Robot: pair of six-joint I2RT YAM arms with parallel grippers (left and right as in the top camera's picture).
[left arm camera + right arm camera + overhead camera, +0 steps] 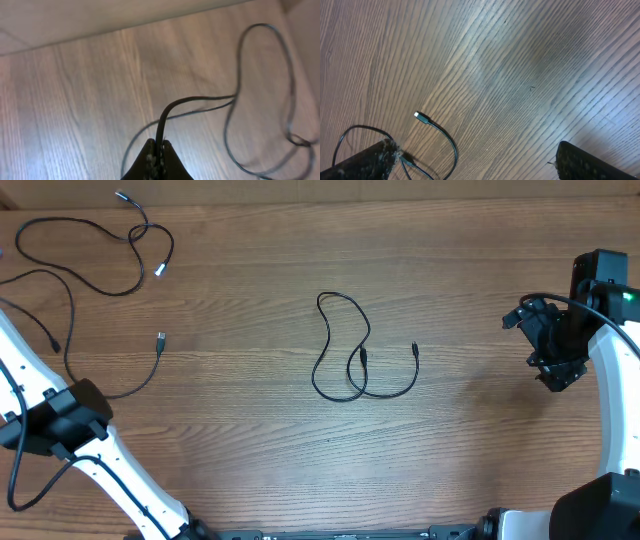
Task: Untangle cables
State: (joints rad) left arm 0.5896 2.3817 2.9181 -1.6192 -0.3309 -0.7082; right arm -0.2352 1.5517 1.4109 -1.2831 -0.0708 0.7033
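Observation:
Three thin black cables lie apart on the wooden table. One cable (340, 355) forms a loose loop at the centre; the right wrist view shows its silver plug end (418, 116). A second cable (95, 255) curls at the top left. A third cable (150, 370) runs from a plug at the left up to my left gripper (92, 402). That gripper (157, 150) is shut on this cable (200, 100) high above the table. My right gripper (555, 370) is open and empty at the right, well away from the centre cable; it also shows in the right wrist view (475, 160).
The table's far edge (125, 27) runs behind the left cables. Thicker black wires (30, 480) hang along my left arm. My white arms stand at the lower left and at the right side of the table.

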